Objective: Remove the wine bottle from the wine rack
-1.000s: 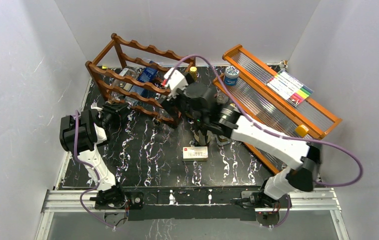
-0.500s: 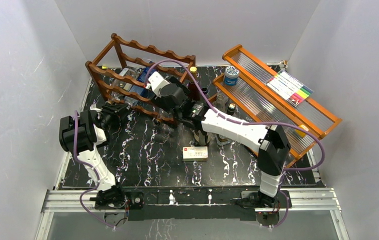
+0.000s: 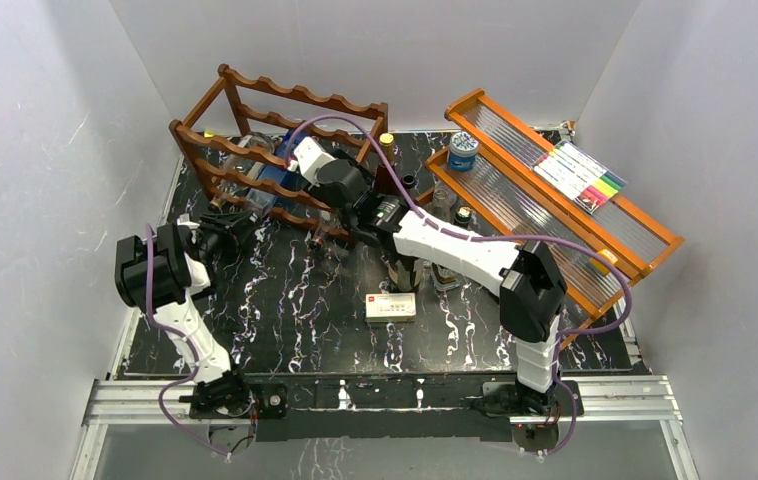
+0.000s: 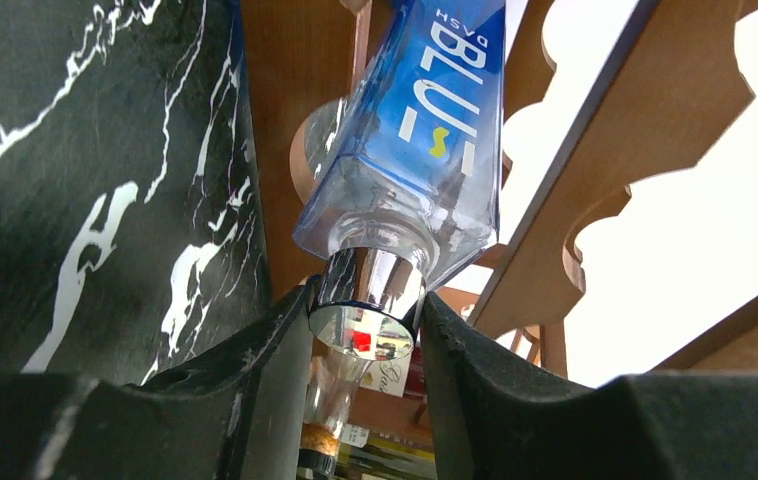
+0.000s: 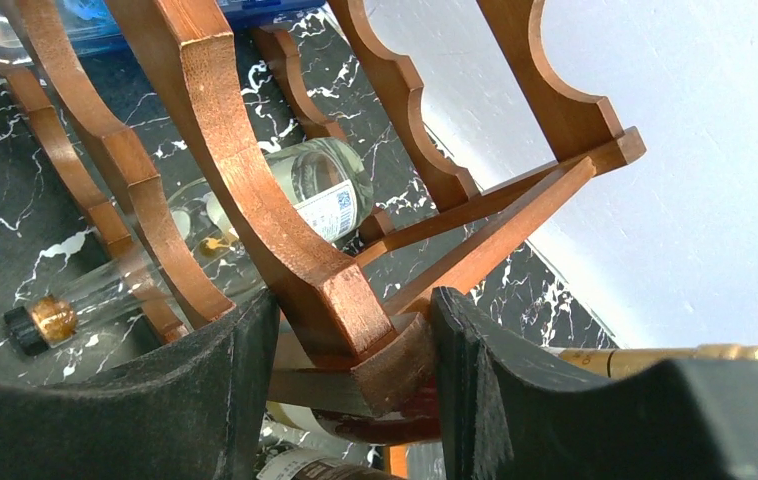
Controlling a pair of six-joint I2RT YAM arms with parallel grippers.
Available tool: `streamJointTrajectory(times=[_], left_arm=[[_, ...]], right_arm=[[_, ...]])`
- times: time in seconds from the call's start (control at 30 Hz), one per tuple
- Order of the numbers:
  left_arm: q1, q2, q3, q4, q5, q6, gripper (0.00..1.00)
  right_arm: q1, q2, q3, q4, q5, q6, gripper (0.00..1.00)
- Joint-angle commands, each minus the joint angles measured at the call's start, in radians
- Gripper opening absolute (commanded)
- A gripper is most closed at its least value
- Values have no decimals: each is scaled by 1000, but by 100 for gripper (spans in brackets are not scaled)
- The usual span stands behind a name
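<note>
The left jaws were closed on the shiny neck of the wine bottle, one pad on each side just below its blue shoulder. The bottle lay in a cradle of the wine rack, partway up the frame. Its long axis ran from near left to far right across the surface, and the neck end pointed straight at the left jaws. The coming pull looked likely to run back along that line, towards the left arm, so that the body slid out between the wavy rails without twisting against them. That arm was clearly the nearer one and already had the bottle. It was folded tight, with the elbow raised at the near left and the forearm reaching low and short to the rack's near-left face.

The right jaws straddled a wooden joint of the rack, where a scalloped rail met a crossbar. The wood filled the gap from pad to pad, so they appeared to be clamped on it, probably to steady the frame. The right arm stretched in a long diagonal from its base, passing over the standing bottles to the rack's near upper rail.

A clear bottle and a cork-topped one lay lower in the rack, beneath the grip. If the frame shifted, they could roll.
</note>
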Motion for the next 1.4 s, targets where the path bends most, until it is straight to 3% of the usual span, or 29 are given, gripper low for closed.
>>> streamJointTrajectory(times=[0.0, 0.33, 0.53, 0.63, 0.77, 0.87, 1.0, 1.37], left_arm=[[4, -71, -67, -28, 106, 8, 0], [50, -220, -193, -44, 174, 18, 0], [101, -379, -238, -166, 214, 60, 0], [119, -507, -236, -368, 200, 165, 0], [120, -722, -152, -857, 122, 409, 0], [120, -819, -116, -1075, 66, 501, 0], [120, -909, -100, -1223, 45, 549, 0], [119, -1105, 63, -1652, -258, 739, 0]], right_arm=[[-30, 47, 55, 104, -2, 20, 45], [-51, 50, 62, 90, -32, 45, 45], [-60, 45, 64, 89, -54, 47, 45], [-63, 47, 68, 84, -62, 46, 45], [-69, 55, 72, 93, -66, 42, 45], [-76, 68, 82, 90, -64, 38, 45], [-84, 77, 89, 95, -69, 29, 45], [-110, 82, 81, 95, -89, -11, 46]])
